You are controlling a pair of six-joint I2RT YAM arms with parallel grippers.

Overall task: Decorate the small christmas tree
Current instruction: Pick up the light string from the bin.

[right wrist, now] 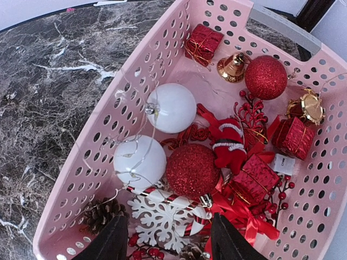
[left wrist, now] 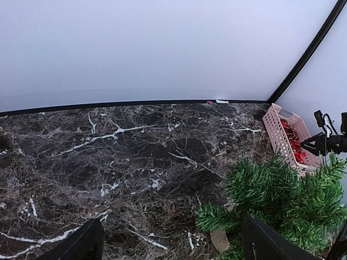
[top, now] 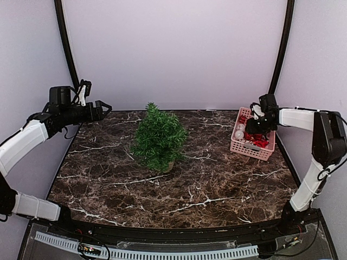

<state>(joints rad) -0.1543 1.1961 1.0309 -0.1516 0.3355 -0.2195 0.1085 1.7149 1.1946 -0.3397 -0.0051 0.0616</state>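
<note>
The small christmas tree [top: 159, 138] stands upright on the dark marble table, left of centre, with no ornaments showing on it; its branches [left wrist: 282, 200] and tan base fill the lower right of the left wrist view. My left gripper [top: 103, 108] hovers open and empty above the table's far left corner, its fingertips [left wrist: 87, 245] wide apart. My right gripper [top: 252, 127] reaches down into the pink basket [top: 252, 151]. Its black fingers [right wrist: 116, 241] straddle a white snowflake [right wrist: 162, 219] and a red-white candy cane [right wrist: 173, 200], apart from both.
The basket wall [right wrist: 108, 130] encloses two white balls [right wrist: 140, 161], red glitter balls [right wrist: 192, 170], red gift boxes, a gold bell, a pine cone [right wrist: 103, 212] and red ribbon. Black frame poles [top: 65, 43] rise at the back corners. Bare marble [top: 179, 184] lies in front of the tree.
</note>
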